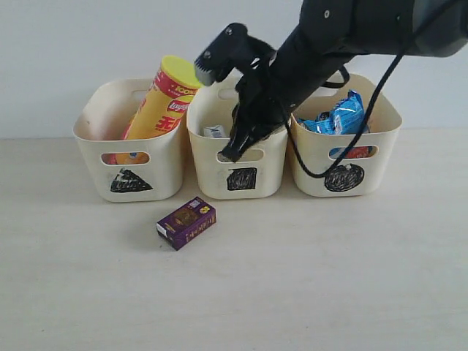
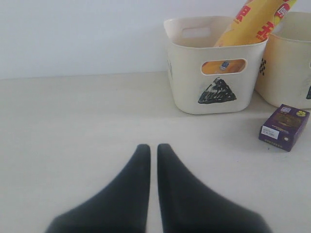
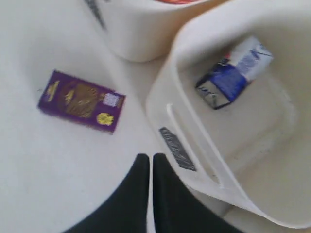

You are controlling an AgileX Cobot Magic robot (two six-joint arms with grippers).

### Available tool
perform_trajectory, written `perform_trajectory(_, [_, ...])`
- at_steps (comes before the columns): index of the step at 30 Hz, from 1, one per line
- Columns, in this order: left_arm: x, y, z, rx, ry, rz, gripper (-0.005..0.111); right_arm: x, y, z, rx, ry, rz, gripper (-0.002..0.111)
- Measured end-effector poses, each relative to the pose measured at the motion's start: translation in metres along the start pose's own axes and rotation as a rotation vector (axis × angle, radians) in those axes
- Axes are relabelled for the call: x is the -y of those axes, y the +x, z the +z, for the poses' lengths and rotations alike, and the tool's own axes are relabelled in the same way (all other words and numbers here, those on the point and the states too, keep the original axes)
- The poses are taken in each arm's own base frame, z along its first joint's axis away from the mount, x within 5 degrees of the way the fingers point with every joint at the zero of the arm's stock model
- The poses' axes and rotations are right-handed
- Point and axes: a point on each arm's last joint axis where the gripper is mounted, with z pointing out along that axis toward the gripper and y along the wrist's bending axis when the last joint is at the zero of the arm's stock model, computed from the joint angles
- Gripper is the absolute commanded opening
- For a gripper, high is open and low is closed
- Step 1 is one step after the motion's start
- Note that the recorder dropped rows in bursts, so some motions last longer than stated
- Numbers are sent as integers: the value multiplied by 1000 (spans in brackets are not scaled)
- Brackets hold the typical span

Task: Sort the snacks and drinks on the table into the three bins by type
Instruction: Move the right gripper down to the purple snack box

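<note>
1. A pale tabletop [image 1: 329, 292] stands against a white wall [image 1: 58, 44]. Three matching cream plastic bins stand in a row across the upper middle of the exterior frame.
2. At the left of the row is the triangle bin [image 1: 91, 135], marked with a black scribbled triangle. It holds a yellow Lay's crisp tube [image 1: 162, 106] that leans to the right, with its lid well above the rim. Something orange shows through the bin's front handle cut-out.
3. In the middle is the square bin [image 1: 272, 172]. A blue-and-white milk carton [image 1: 214, 131] lies on its side on the bin's floor.
4. At the right is the circle bin [image 1: 389, 128]. A crinkly blue bag [image 1: 342, 115] sticks up above its rim, and something red shows through its cut-out.
5. A purple box [image 1: 186, 222] with yellow print lies flat on the tabletop, left of centre in the frame. It sits in front of the gap between the triangle bin and the square bin and touches neither.
6. The black right arm [image 1: 344, 36] reaches down from the upper right corner. The right pincer [image 1: 231, 152] is closed and empty, with its tips in front of the square bin, overlapping the handle cut-out in the exterior frame.
7. The left pincer [image 2: 152, 149] appears only in the left wrist view. Its two black fingers [image 2: 136, 184] are pressed together with nothing between them, over bare tabletop, well apart from the triangle bin and the purple box.
</note>
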Motion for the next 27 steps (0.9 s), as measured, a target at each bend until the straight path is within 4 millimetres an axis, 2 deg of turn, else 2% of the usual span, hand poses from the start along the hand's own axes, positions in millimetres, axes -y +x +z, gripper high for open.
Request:
perform_trajectory(3, [0, 0, 0, 0, 0, 0, 4, -20, -5, 2, -30, -87, -168, 0])
perform_trajectory(7, [0, 0, 0, 0, 0, 0, 4, -45, -15, 3, -21, -173, -289, 0])
perform_trajectory(13, [0, 0, 0, 0, 0, 0, 4, -70, -30, 2, 34, -252, -216, 0])
perform_trajectory(17, [0, 0, 0, 0, 0, 0, 4, -76, -43, 4, 21, -281, -77, 0])
perform_trajectory(22, [0, 0, 0, 0, 0, 0, 4, -81, -62, 24, -39, -279, 33, 1])
perform_trajectory(24, [0, 0, 0, 0, 0, 0, 4, -85, -65, 36, -96, -257, 41, 10])
perform_trajectory(26, [0, 0, 0, 0, 0, 0, 4, -89, -67, 46, -147, -246, 44, 26])
perform_trajectory(27, [0, 0, 0, 0, 0, 0, 4, -91, -67, 51, -172, -248, 50, 38])
